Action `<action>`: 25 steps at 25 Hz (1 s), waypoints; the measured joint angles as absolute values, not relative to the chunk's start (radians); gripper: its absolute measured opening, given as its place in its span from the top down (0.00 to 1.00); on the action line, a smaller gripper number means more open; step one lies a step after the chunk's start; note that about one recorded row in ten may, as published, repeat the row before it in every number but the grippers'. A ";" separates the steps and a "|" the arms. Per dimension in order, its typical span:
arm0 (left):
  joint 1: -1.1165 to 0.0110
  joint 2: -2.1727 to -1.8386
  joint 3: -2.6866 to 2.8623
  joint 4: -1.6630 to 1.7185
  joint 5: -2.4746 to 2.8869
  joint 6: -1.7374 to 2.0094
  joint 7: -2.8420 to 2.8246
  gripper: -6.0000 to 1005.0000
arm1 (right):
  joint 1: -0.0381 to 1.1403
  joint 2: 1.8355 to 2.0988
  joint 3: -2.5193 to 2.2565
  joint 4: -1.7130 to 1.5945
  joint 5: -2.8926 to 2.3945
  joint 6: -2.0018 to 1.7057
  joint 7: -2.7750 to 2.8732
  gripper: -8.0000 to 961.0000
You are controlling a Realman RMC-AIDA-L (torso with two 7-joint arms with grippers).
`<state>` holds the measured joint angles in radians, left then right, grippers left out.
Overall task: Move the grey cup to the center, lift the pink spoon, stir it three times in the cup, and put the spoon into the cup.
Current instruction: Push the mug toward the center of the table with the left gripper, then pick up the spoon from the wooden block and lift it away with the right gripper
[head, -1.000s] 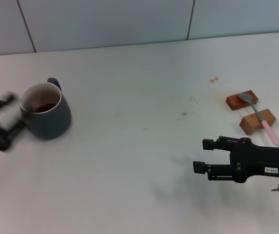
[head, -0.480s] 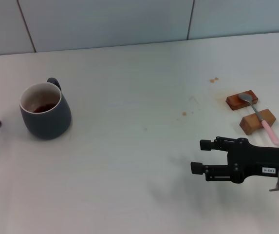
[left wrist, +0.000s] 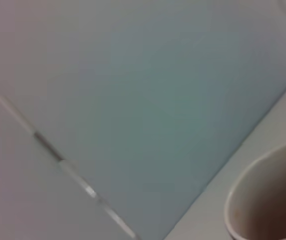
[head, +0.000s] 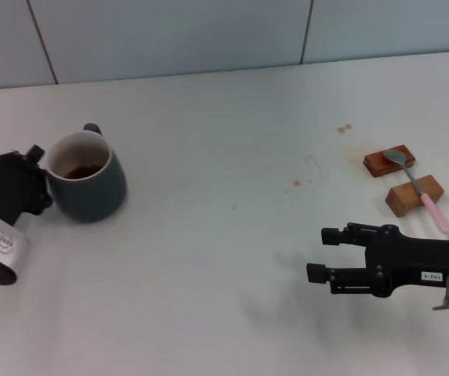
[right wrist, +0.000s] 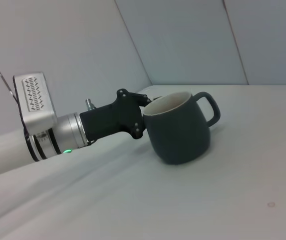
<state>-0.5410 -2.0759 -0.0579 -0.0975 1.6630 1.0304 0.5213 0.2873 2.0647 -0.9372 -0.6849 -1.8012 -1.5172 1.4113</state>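
The grey cup (head: 88,185) stands upright at the table's left, handle to the far side, brownish residue inside. My left gripper (head: 40,168) is pressed against the cup's rim on the side away from the handle; the right wrist view shows the same contact between the gripper (right wrist: 142,116) and the cup (right wrist: 180,130). The cup's rim (left wrist: 262,200) fills a corner of the left wrist view. The pink spoon (head: 417,185) lies across two wooden blocks at the right. My right gripper (head: 323,254) hovers open and empty, near of and left of the spoon.
Two small wooden blocks (head: 389,162) (head: 414,196) hold the spoon near the table's right edge. Small brown stains (head: 344,128) mark the table left of them. A tiled wall (head: 208,31) runs along the far edge.
My left arm has swung in from the left edge and now touches the cup. The cup has shifted a little to the right. The right arm has barely moved.
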 joint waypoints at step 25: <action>-0.650 -2.080 0.138 -0.257 1.918 1.035 0.462 1.00 | 0.286 2.073 -0.936 -0.686 -1.799 -1.523 1.404 0.14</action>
